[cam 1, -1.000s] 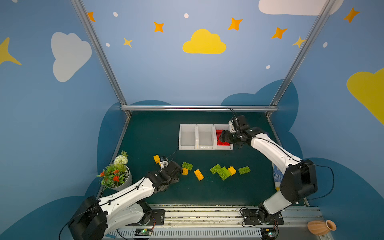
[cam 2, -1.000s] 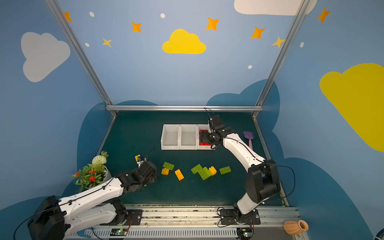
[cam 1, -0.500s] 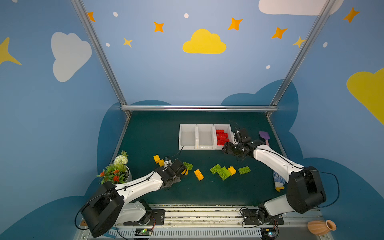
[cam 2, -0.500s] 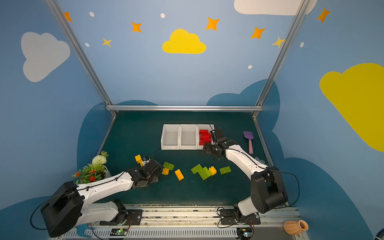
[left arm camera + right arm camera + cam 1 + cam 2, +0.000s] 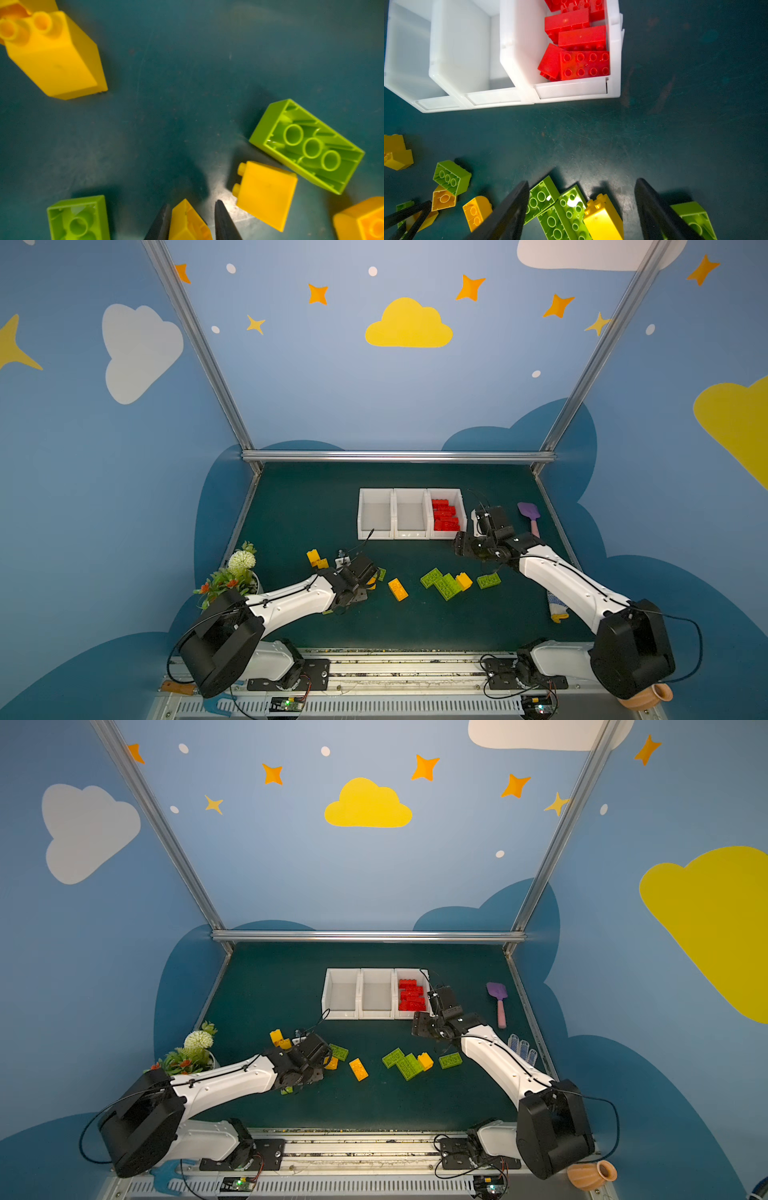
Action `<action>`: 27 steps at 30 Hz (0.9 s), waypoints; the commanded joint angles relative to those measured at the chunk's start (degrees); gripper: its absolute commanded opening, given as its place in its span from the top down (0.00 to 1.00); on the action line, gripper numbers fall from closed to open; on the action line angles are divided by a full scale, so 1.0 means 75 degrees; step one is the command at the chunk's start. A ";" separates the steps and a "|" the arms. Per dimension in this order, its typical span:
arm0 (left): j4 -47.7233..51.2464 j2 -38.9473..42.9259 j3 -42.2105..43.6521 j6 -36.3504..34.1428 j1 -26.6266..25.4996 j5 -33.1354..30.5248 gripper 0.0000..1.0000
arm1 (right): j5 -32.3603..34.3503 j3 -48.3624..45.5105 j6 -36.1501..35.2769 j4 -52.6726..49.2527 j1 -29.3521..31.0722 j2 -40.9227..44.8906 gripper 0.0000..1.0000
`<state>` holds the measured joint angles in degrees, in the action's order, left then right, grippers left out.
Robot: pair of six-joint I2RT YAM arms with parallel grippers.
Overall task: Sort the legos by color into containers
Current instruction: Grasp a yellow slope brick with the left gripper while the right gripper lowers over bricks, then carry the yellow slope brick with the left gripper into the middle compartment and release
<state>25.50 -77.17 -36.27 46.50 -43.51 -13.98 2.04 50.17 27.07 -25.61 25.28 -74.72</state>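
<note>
- The left gripper [image 5: 192,204] is pinched tight on a small yellow brick [image 5: 187,223], with one black finger against each side. Whether that brick is clear of the counter [image 5: 187,83] cannot be told.
- In both top views this gripper works just toward seven o'clock from the counter's middle.
- Just beside it, toward two o'clock, a green brick [image 5: 307,145] lies hollow side up, with a second yellow brick [image 5: 267,195] right next to it.
- A yellow pair [image 5: 316,559] sits toward ten o'clock of this gripper, and a long yellow brick [image 5: 398,589] toward four o'clock.
- The right gripper [image 5: 581,181] is spread wide and holds nothing. It hangs near the five o'clock corner of the white bins [image 5: 410,535].
- Between five and seven o'clock of it lie a green cluster [image 5: 440,584], a yellow block [image 5: 463,581] touching that cluster, and a lone green piece [image 5: 488,580] just apart.
- The three bins stand in a row toward twelve o'clock of the counter's middle, and red bricks [image 5: 445,515] lie in the bin at the three o'clock end.
- A purple toy shovel [image 5: 530,516] lies at three o'clock of the bins.
- A potted plant [image 5: 232,576] stands at the counter's eight o'clock edge.
</note>
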 commanded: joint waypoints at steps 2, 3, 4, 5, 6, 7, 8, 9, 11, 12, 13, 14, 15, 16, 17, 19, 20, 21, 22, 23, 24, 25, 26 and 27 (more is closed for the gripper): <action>0.0402 0.0169 -0.0319 -0.0208 0.0028 -0.0034 0.71 | 0.0179 -0.0196 -0.0146 -0.0022 0.0025 0.0300 0.22; 0.0459 0.0247 -0.0392 -0.0233 0.0030 -0.0034 0.71 | 0.0108 -0.0278 -0.0142 0.0021 0.0028 0.0361 0.22; 0.0521 0.0309 -0.0484 -0.0272 0.0035 -0.0032 0.71 | 0.0060 -0.0345 -0.0135 0.0076 0.0025 0.0432 0.22; 0.0576 0.0358 -0.0580 -0.0304 0.0038 -0.0035 0.71 | 0.0012 -0.0413 -0.0129 0.0124 0.0027 0.0487 0.22; 0.0650 0.0395 -0.0696 -0.0367 0.0033 -0.0046 0.71 | -0.0034 -0.0476 -0.0129 0.0181 0.0028 0.0541 0.22; 0.0717 0.0424 -0.0827 -0.0430 0.0041 -0.0046 0.71 | -0.0060 -0.0532 -0.0136 0.0200 0.0028 0.0600 0.22; 0.0768 0.0438 -0.0944 -0.0504 0.0044 -0.0049 0.71 | -0.0089 -0.0568 -0.0129 0.0215 0.0028 0.0630 0.22; 0.0826 0.0438 -0.1097 -0.0585 0.0073 -0.0047 0.71 | -0.0146 -0.0612 -0.0152 0.0254 0.0031 0.0670 0.22; 0.0890 0.0429 -0.1387 -0.0713 0.0140 -0.0018 0.71 | -0.0202 -0.0686 -0.0187 0.0290 0.0028 0.0747 0.22; 0.0905 0.0403 -0.1541 -0.0772 0.0172 0.0000 0.71 | -0.0208 -0.0728 -0.0209 0.0324 0.0028 0.0772 0.22; 0.0903 0.0374 -0.1703 -0.0837 0.0225 0.0023 0.71 | -0.0191 -0.0780 -0.0230 0.0357 0.0025 0.0781 0.22; 0.0879 0.0321 -0.1849 -0.0884 0.0249 0.0044 0.71 | -0.0179 -0.0826 -0.0221 0.0389 0.0027 0.0787 0.22; 0.0856 0.0247 -0.1999 -0.0932 0.0319 0.0052 0.71 | -0.0200 -0.0859 -0.0211 0.0402 0.0027 0.0788 0.22; 0.0801 0.0151 -0.2160 -0.0977 0.0371 0.0086 0.71 | -0.0253 -0.0897 -0.0211 0.0417 0.0027 0.0787 0.22; 0.0757 0.0052 -0.2303 -0.1026 0.0397 0.0125 0.71 | -0.0308 -0.0948 -0.0200 0.0445 0.0028 0.0796 0.22; 0.0685 -0.0225 -0.2689 -0.1118 0.0476 0.0206 0.71 | -0.0416 -0.1062 -0.0165 0.0528 0.0035 0.0842 0.22; 0.0673 -0.0367 -0.2865 -0.1156 0.0514 0.0248 0.71 | -0.0467 -0.1103 -0.0153 0.0559 0.0039 0.0876 0.22; 0.0660 -0.0549 -0.3085 -0.1212 0.0547 0.0297 0.71 | -0.0531 -0.1155 -0.0141 0.0587 0.0044 0.0923 0.22; 0.0657 -0.0741 -0.3315 -0.1270 0.0583 0.0347 0.71 | -0.0580 -0.1213 -0.0123 0.0611 0.0051 0.0976 0.22; 0.0645 -0.0914 -0.3518 -0.1305 0.0606 0.0399 0.71 | -0.0616 -0.1260 -0.0117 0.0636 0.0056 0.1029 0.22; 0.0632 -0.1129 -0.3758 -0.1344 0.0637 0.0459 0.71 | -0.0655 -0.1321 -0.0110 0.0683 0.0072 0.1096 0.22; 0.0612 -0.1321 -0.3965 -0.1378 0.0637 0.0511 0.71 | -0.0679 -0.1379 -0.0097 0.0722 0.0086 0.1144 0.22; 0.0606 -0.1563 -0.4217 -0.1430 0.0677 0.0559 0.71 | -0.0703 -0.1447 -0.0074 0.0784 0.0096 0.1198 0.22; 0.0614 -0.1809 -0.4479 -0.1479 0.0686 0.0592 0.71 | -0.0749 -0.1507 -0.0070 0.0840 0.0110 0.1250 0.22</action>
<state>30.06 -87.59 -66.04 37.54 -38.83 -10.90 -1.98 39.88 26.37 -21.37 25.58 -67.13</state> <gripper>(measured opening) 0.302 0.777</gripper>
